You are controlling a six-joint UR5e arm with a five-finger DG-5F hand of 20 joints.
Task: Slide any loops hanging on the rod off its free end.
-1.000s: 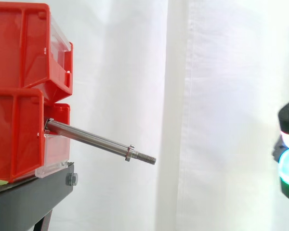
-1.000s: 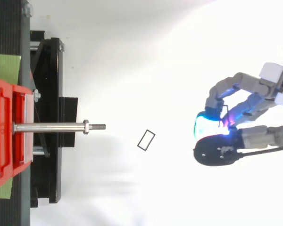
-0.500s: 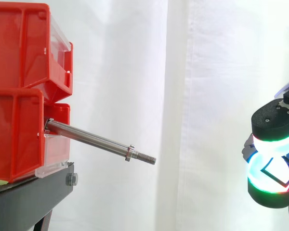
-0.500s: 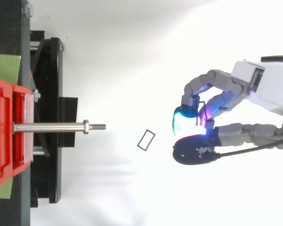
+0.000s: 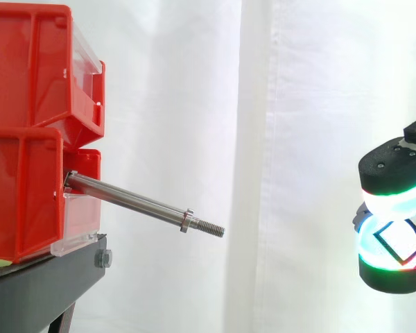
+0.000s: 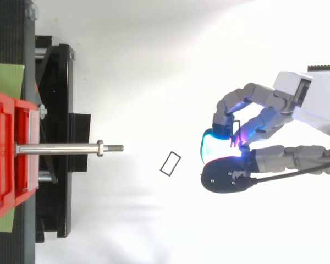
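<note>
Fingers (image 6: 225, 179) of the hand (image 6: 264, 120): curled, with the glowing pads closed together on a small black rectangular loop (image 5: 395, 243). To the left, on the white surface below, a second rectangular loop (image 6: 170, 163) lies flat between the pads and the rod (image 6: 60, 148), touching neither. The rod's long axis points toward the hand. Its threaded free end (image 6: 115, 147) is the nearest part, dipping slightly and well apart from the pads. Its root sits in the lower red bin (image 5: 21, 194) at the edge of the black stand (image 6: 60, 99). The shaft looks bare, so clearing appears done. No lettering is legible from here.
</note>
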